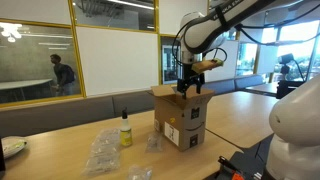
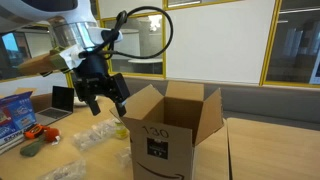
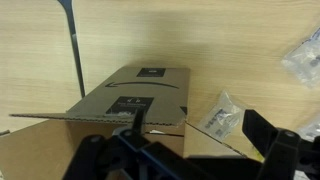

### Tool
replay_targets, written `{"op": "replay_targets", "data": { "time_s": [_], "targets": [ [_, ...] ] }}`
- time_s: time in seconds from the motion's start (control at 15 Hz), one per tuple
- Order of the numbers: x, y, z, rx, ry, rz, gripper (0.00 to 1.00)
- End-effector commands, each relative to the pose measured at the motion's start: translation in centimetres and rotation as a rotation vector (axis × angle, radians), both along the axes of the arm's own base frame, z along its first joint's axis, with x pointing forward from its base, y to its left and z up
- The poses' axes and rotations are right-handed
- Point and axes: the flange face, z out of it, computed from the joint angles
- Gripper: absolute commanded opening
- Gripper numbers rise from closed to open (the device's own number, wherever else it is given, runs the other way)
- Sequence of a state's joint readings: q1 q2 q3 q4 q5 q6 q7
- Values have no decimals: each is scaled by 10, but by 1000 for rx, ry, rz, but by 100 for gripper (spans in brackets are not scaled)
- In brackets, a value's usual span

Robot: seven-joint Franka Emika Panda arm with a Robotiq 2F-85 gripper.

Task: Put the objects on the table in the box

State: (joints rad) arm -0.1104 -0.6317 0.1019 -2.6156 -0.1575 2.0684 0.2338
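Note:
An open cardboard box [image 1: 181,118] stands on the wooden table; it also shows in the other exterior view [image 2: 168,128] and in the wrist view [image 3: 140,88]. My gripper [image 1: 188,84] hovers over the box's open flaps, open and empty, its fingers spread wide [image 2: 104,97] [image 3: 178,150]. A small bottle with a yellow body [image 1: 126,131] stands on the table beside the box. Clear plastic bags [image 1: 103,151] [image 2: 92,134] lie on the table near it. One small bag [image 3: 220,114] lies just past the box flap in the wrist view.
Another clear bag [image 3: 304,55] lies further off on the table. A laptop [image 2: 62,98], a blue packet [image 2: 14,108] and a green item [image 2: 33,148] sit at the table's left side in the second exterior view. Glass partitions [image 1: 40,55] stand behind the table.

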Motion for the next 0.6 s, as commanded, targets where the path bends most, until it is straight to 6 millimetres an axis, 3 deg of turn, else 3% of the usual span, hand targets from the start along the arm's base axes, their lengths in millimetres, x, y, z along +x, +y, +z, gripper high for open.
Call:
{"op": "replay_targets", "data": {
  "time_s": [0.0,0.53],
  "targets": [
    [1,0,4,0,-5,0,100],
    [3,0,10,-1,-20,1,100]
  ]
}}
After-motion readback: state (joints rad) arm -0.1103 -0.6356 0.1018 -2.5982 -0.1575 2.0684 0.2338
